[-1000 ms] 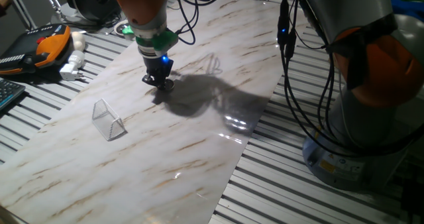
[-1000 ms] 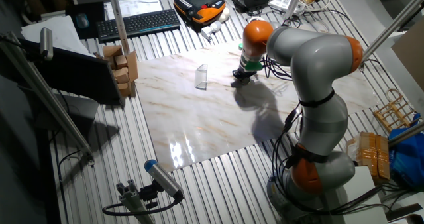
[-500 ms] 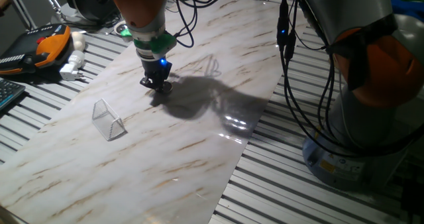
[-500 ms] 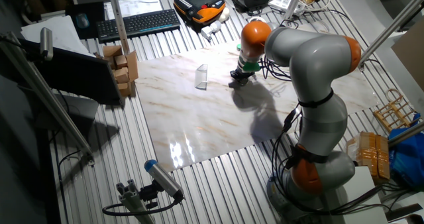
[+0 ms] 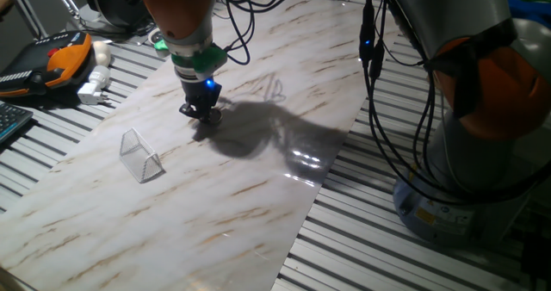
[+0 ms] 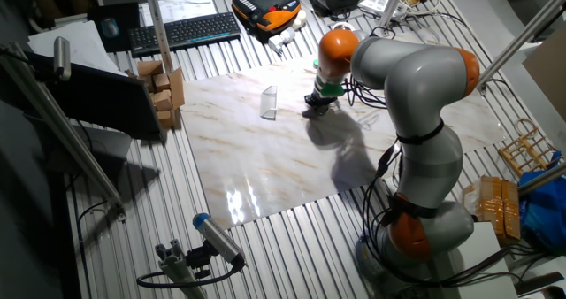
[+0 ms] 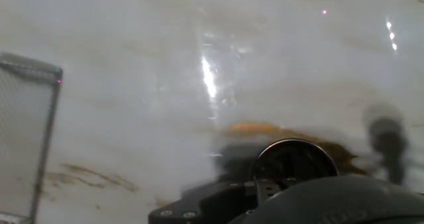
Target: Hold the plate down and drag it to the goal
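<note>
**Marble-patterned board: gripper, plate, goal**

Black two-finger gripper (image 5: 201, 112), (image 6: 314, 106): tip down at the board surface, pressed on the plate; whether the fingers are spread or closed cannot be told. A blue light glows on the gripper body, under a green collar.

Silver plate (image 7: 295, 160), (image 5: 212, 114): small round disc with dark centre, flat on the board, directly at the gripper tip and partly covered by it.

Clear plastic goal (image 5: 140, 155), (image 6: 269, 103), (image 7: 25, 131): tent-like wedge, standing on the board near the gripper, apart from the plate.

Marble-patterned board (image 5: 258, 179), (image 6: 265, 157): lies on the slatted metal table (image 5: 413, 256).

Keyboard (image 6: 181, 31): on the table, well apart from the gripper, beyond the goal.
</note>
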`<state>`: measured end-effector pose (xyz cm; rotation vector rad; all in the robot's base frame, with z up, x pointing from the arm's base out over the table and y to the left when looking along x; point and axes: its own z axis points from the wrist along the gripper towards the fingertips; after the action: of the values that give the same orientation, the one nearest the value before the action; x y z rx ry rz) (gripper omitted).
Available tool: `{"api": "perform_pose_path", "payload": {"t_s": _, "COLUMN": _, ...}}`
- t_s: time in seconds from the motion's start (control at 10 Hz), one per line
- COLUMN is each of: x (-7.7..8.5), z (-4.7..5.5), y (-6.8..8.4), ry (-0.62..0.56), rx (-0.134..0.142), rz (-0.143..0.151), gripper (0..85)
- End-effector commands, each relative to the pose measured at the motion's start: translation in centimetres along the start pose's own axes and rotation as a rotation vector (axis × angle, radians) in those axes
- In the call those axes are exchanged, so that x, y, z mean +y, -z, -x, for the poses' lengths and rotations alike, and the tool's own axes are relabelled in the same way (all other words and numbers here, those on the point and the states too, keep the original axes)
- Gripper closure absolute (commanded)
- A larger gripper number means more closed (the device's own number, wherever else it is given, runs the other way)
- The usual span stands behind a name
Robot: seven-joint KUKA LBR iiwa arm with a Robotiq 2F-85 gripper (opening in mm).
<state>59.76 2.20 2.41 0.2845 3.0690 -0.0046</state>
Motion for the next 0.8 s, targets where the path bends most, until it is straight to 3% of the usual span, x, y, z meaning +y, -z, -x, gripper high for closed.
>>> {"api": "perform_pose_path", "payload": {"t_s": 0.0, "x": 0.1, "z": 0.0, "y": 0.0, "ry": -0.002, "rx": 0.0, "rz": 0.001, "gripper": 85.0}}
{"api": "perform_pose_path", "payload": {"t_s": 0.7, "x": 1.4, "z": -0.2, "y": 0.2, "ry": -0.015, "rx": 0.0, "rz": 0.001, "gripper": 85.0}}
